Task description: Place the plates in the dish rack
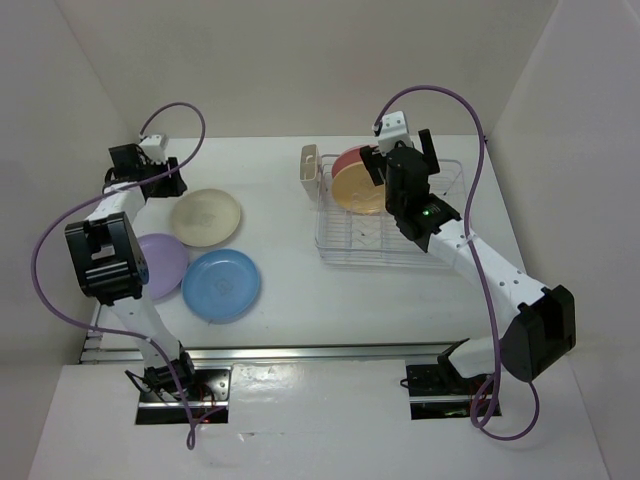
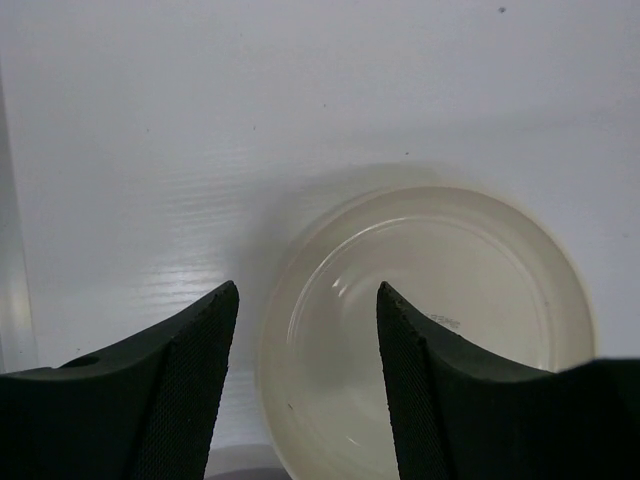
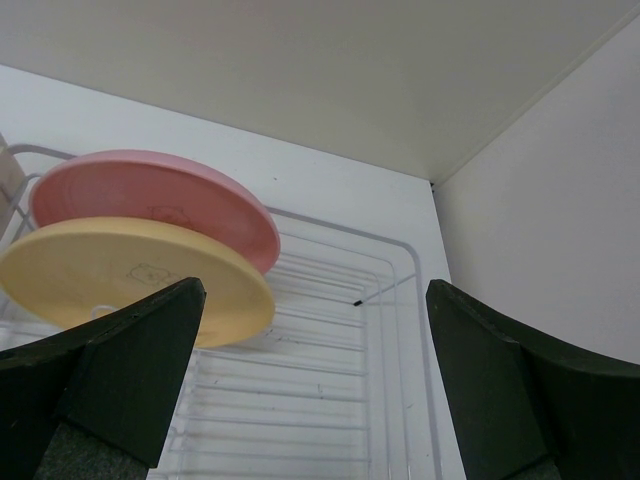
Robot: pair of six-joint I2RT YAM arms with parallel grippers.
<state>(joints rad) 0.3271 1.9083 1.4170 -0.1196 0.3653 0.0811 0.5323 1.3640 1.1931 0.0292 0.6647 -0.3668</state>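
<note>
Two plates, pink (image 1: 349, 157) and yellow (image 1: 357, 188), stand on edge in the rack (image 1: 350, 246), at its left end. Three lie flat at left: cream (image 2: 430, 310), lavender (image 1: 165, 262), blue (image 1: 222, 285). Left gripper (image 2: 305, 292) is spread, straddling cream's rim from above. Right gripper (image 3: 315, 290) is spread wide over the rack, empty. Plates look light, stiff and slick, so pinch the raised rim squarely.

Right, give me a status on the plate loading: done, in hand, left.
Done: the pink plate and orange-yellow plate sit on edge in the dish rack. In hand: nothing is gripped; the left gripper is open over the cream plate, the right gripper open above the rack. Left: the cream plate, lavender plate and blue plate lie on the table.
</note>
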